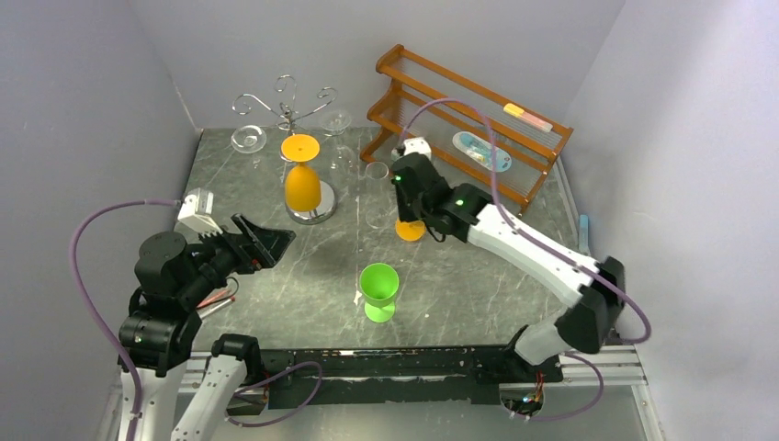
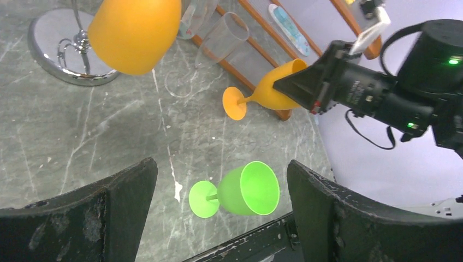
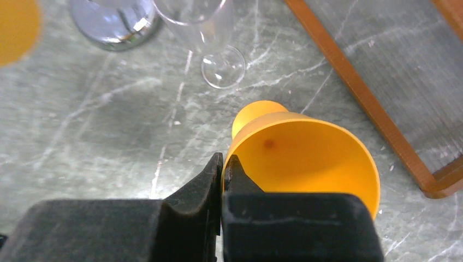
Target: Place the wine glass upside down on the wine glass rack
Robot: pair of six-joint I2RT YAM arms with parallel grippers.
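One orange wine glass [image 3: 306, 158], rim pinched in your right jaws, at bench [image 1: 303, 276] centre; left jaws gape. Invert it, carry to 11 o'clock, hook foot on wine glass rack [image 1: 287, 118].

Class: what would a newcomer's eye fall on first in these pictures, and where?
An orange glass hangs upside down on the silver rack, back left. The right gripper pinches the rim of a second orange glass beside the wooden shelf. A green glass stands upright at centre front.
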